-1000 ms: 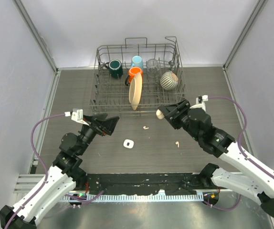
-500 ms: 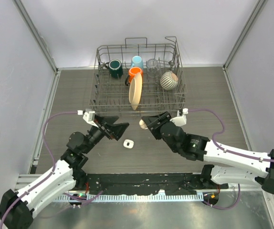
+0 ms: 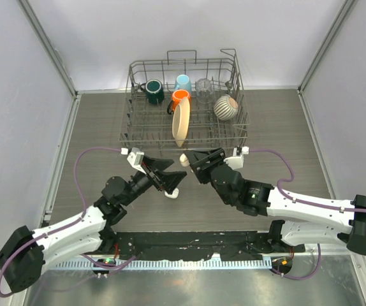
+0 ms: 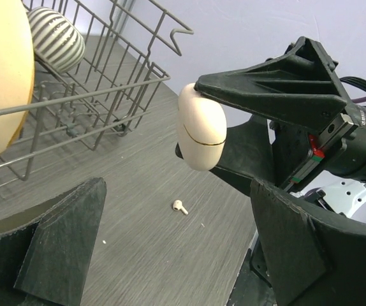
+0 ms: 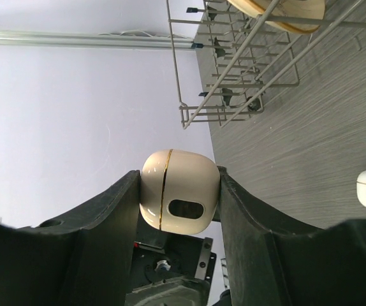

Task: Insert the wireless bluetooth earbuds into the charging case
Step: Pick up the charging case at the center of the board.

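Table [image 3: 100, 127]: dark grey wood grain, walled by pale panels at the back and on both sides.
Rack [image 3: 146, 132]: grey wire dish rack at the far middle of the table.
Rack contents: dark green mug [image 3: 153, 91], light blue mug [image 3: 183, 82], orange mug [image 3: 180, 97], clear glass [image 3: 204, 87], striped bowl [image 3: 226, 107], cream plate [image 3: 181, 123] standing on edge at the front.
Right gripper [image 3: 189, 159]: clenched on the cream case, one finger on each side, lifted off the table just in front of the rack.
Cream case [image 5: 180, 197]: beige-tinted, shut, with a thin gold seam round the middle and a dark oval mark on the face turned to the right wrist camera.
Left gripper [image 3: 176, 171]: released, jaws spread wide with nothing between them, pointed at the cream case, tips near it but apart.
Charging case [image 3: 169, 194]: white, lying on the table just under the left gripper's tips and partly hidden from above. Also seen at the right edge of the right wrist view, apparently shut. Touched by neither gripper.
Earbud [image 4: 180, 206]: one small white bud with a short stem, lying loose on the table below the raised cream case in the left wrist view, outside any case.
Other earbuds: cannot tell where.
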Tool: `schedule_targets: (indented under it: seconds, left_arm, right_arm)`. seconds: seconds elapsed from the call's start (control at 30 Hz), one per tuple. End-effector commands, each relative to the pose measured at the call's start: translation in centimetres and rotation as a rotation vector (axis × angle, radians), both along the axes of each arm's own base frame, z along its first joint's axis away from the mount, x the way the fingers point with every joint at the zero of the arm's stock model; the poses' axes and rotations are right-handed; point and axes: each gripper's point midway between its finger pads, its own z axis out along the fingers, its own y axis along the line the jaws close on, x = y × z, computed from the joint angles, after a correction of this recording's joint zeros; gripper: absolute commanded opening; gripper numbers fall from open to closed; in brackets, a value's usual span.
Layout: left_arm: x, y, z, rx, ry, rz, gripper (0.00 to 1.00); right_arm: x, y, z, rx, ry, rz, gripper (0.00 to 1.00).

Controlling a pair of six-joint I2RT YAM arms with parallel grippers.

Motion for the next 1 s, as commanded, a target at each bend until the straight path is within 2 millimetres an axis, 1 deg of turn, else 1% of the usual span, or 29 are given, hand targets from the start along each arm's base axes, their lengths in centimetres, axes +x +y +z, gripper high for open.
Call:
schedule_targets:
  seconds: [0.0,0.07,0.13,0.17,0.27,0.33,0.37,0.47,0.53,0.63,0.67,0.77,0.97]
  left_arm:
    - [-0.1,-0.9,3.8,-0.097,-0.100,0.011,0.98]
    - [-0.1,-1.3,4.1,-0.107,-0.111,0.009,0.95]
    - [-0.4,-2.0,4.0,-0.108,-0.109,-0.007,0.94]
    - [-0.2,-1.9,4.3,-0.123,-0.111,0.015,0.91]
    - [-0.2,-2.3,4.6,-0.130,-0.114,0.023,0.84]
    - [-0.1,-2.4,4.7,-0.132,-0.115,0.038,0.83]
    - [0.0,-2.3,4.7,-0.134,-0.115,0.044,0.80]
    - [0.1,-2.0,5.2,-0.149,-0.124,0.067,0.78]
    - [0.3,-2.0,5.1,-0.145,-0.126,0.074,0.78]
    - [0.4,-1.8,5.3,-0.149,-0.130,0.088,0.70]
    - [0.5,-1.8,5.2,-0.145,-0.130,0.090,0.64]
    - [0.5,-2.2,5.1,-0.136,-0.129,0.082,0.58]
    - [0.7,-2.7,4.9,-0.127,-0.123,0.075,0.61]
  right_arm:
    - [0.3,0.6,2.0,0.092,-0.026,-0.024,0.01]
    - [0.1,1.0,2.1,0.099,-0.028,-0.010,0.01]
    - [0.0,1.1,1.9,0.100,-0.026,-0.003,0.01]
    - [-0.1,1.1,1.9,0.104,-0.024,-0.004,0.01]
    - [-0.3,1.1,1.8,0.113,-0.023,0.004,0.01]
    - [-0.4,1.0,1.9,0.116,-0.025,0.009,0.01]
    - [-0.5,1.0,1.9,0.116,-0.024,0.012,0.01]
    - [-0.6,1.0,1.7,0.115,-0.023,0.017,0.01]
    - [-0.6,1.0,1.7,0.120,-0.024,0.018,0.01]
    - [-0.7,1.1,1.9,0.123,-0.026,0.026,0.01]
    - [-0.7,1.1,1.8,0.121,-0.026,0.027,0.01]
    - [-0.8,1.2,2.0,0.127,-0.027,0.033,0.01]
    - [-1.0,1.6,2.5,0.137,-0.035,0.057,0.01]
